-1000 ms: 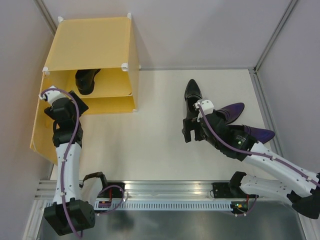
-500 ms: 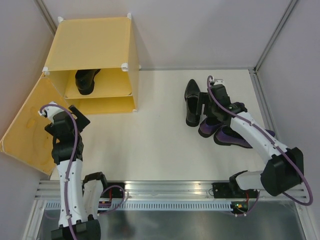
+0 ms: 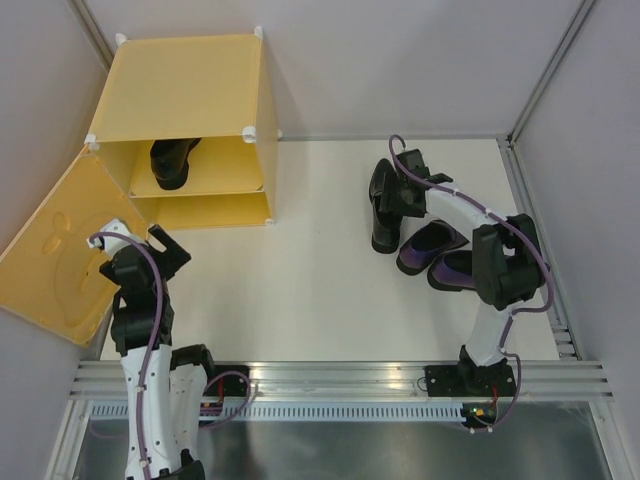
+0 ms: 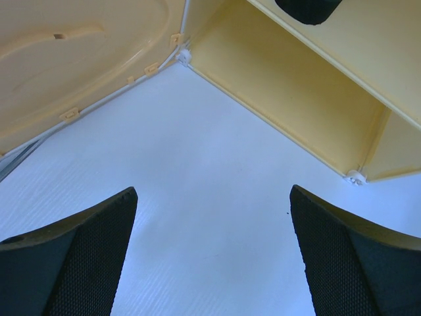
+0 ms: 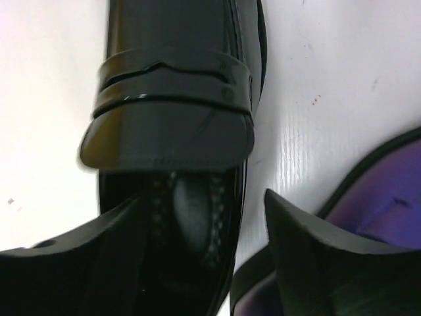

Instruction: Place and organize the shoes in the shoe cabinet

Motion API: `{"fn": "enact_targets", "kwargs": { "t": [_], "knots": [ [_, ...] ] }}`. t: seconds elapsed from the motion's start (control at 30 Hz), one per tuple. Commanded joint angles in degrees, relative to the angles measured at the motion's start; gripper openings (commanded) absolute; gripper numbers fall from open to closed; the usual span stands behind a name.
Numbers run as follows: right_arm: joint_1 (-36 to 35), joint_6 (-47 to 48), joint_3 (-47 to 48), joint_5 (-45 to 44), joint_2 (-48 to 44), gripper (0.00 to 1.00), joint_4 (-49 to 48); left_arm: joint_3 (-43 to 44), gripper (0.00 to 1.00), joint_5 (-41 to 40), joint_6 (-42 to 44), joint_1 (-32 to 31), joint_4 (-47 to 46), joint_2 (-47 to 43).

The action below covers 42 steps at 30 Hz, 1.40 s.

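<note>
The yellow shoe cabinet (image 3: 185, 85) stands at the far left with its door (image 3: 55, 255) swung wide open to the left. One black shoe (image 3: 172, 160) lies on its upper shelf; the lower compartment (image 4: 283, 79) is bare. My left gripper (image 3: 165, 250) is open and empty above the table in front of the cabinet (image 4: 212, 191). The second black shoe (image 3: 383, 205) lies on the table to the right. My right gripper (image 3: 405, 190) is open over it, one finger (image 5: 99, 263) in the shoe's opening (image 5: 191, 210), the other (image 5: 316, 263) outside its right wall. Two purple shoes (image 3: 430, 245) (image 3: 465, 270) lie beside it.
A grey wall runs behind the table and side walls close in on both sides. A metal rail (image 3: 340, 375) crosses the near edge by the arm bases. The edge of one purple shoe (image 5: 388, 197) lies close to my right gripper's outer finger.
The cabinet door has swung fully open and my left arm has drawn back toward the near edge. My right arm has swung from the purple shoes to the black shoe on the table.
</note>
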<state>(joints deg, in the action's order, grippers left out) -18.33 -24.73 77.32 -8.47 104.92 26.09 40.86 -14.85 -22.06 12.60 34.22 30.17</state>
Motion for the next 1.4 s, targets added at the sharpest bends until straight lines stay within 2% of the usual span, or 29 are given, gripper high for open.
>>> {"fn": "enact_targets", "kwargs": {
  "t": [0.0,0.07,0.17,0.2,0.27,0.3,0.4,0.53,0.73,0.93,1.13,1.37],
  "knots": [
    [0.6,-1.9,3.2,-1.2,4.2,0.71,-0.5,0.1,0.99,0.2,0.4,-0.5,-1.4,0.1],
    [0.7,-1.9,3.0,-1.5,4.8,0.65,-0.8,0.1,0.99,-0.2,0.5,-0.4,-1.5,0.1],
    [0.7,-1.2,3.7,-1.6,5.6,0.47,0.5,0.1,0.99,-0.4,0.7,-0.5,-1.7,0.1],
    [0.7,-1.1,4.0,-1.6,5.4,0.35,2.0,0.1,0.99,-0.4,0.7,-0.6,-1.7,0.1],
    [0.5,-0.8,3.4,-2.0,4.5,0.22,2.9,0.1,0.99,-0.4,0.8,-0.5,-1.7,0.1],
    [0.3,-0.6,2.8,-2.0,2.8,0.11,3.1,0.0,0.99,-0.5,0.8,-0.5,-1.7,0.0],
    [-1.1,-0.9,0.6,-2.0,-1.5,0.0,4.1,0.1,0.99,-1.1,0.9,-0.5,-1.7,0.1],
    [-5.0,-1.6,-4.3,-2.3,-6.8,0.01,5.8,-0.1,0.99,-1.1,0.9,-0.5,-1.6,-0.1],
    [-15.0,-5.4,-12.1,-2.7,-14.0,0.01,5.6,-0.3,0.99,-1.1,0.9,-0.5,-1.7,-0.1],
    [-27.0,-10.3,-11.8,-2.7,-16.5,0.01,6.0,-0.3,0.99,-1.1,0.8,-0.5,-1.5,0.3],
    [-38.4,-17.4,-6.7,-4.0,-11.6,0.01,3.0,-0.4,0.99,-1.2,0.9,-0.4,-1.5,0.4],
    [-43.4,-25.2,0.7,-6.9,-2.7,0.01,-1.5,-0.5,0.99,0.0,0.5,-0.5,-1.6,0.6]
  ]
}}
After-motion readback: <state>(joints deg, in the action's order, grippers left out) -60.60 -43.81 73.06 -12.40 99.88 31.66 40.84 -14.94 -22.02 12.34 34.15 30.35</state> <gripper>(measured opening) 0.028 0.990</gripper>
